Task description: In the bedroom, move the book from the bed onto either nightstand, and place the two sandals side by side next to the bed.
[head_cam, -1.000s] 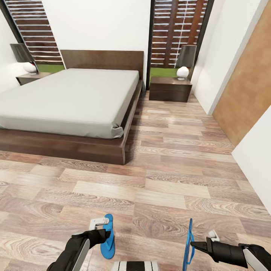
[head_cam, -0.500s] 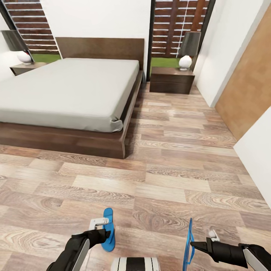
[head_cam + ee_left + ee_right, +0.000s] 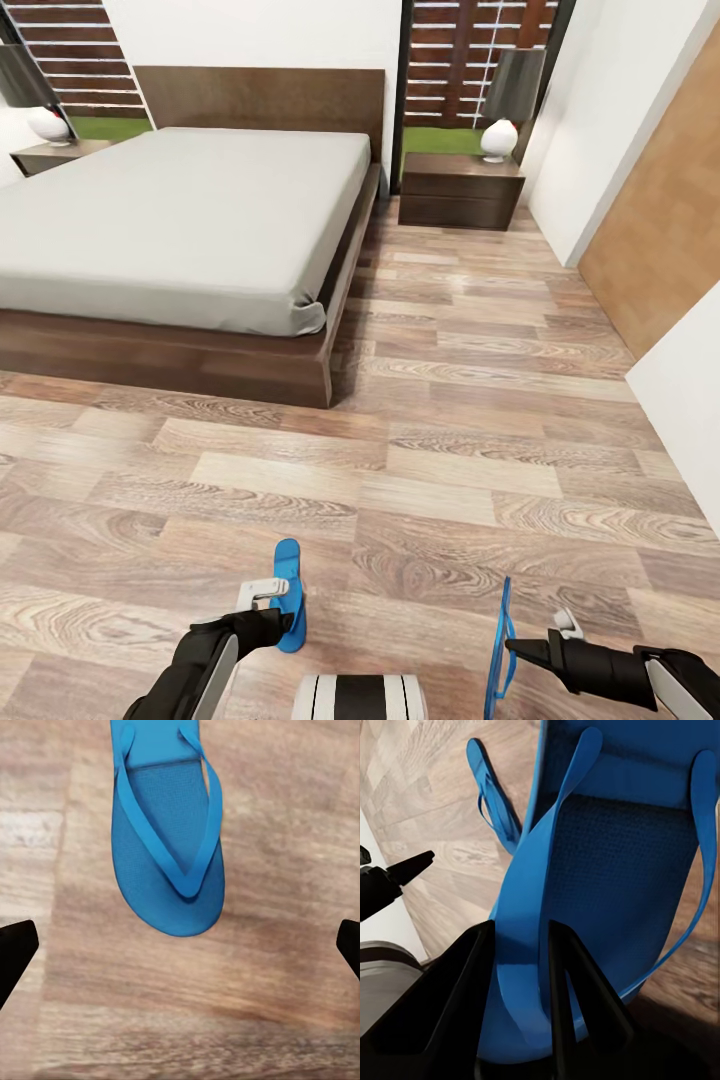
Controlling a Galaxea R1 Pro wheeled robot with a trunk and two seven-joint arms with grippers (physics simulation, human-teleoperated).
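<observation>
One blue sandal [image 3: 288, 594] is seen lying flat on the wood-plank floor [image 3: 450, 480], sole down and straps up, well apart from the foot of the bed [image 3: 180, 230]. In the head view the left claw [image 3: 270, 622] is placed just beside this sandal, over the end nearer the robot. In the left wrist view the sandal [image 3: 169, 847] is seen ahead of the claw, and the two dark fingertips [image 3: 15, 949] are set wide apart at the picture's sides, with nothing between them but floor; the left claw is spread wide and holds nothing.

The second sandal [image 3: 498, 650] is held on edge, upright, off the floor by the right claw [image 3: 515, 648]. In the right wrist view the two dark fingers [image 3: 461, 997] are pinched narrowly on a strap of this sandal [image 3: 615, 870], whose sole stands behind them; the first sandal [image 3: 491, 799] is seen lying on the floor beyond.

The bed's grey mattress is bare where it can be seen. A dark nightstand [image 3: 460, 190] with a lamp [image 3: 510, 100] is set against the wall by the bed's right side, and another nightstand [image 3: 50, 155] with a lamp [image 3: 30, 95] stands at the bed's far left side.
</observation>
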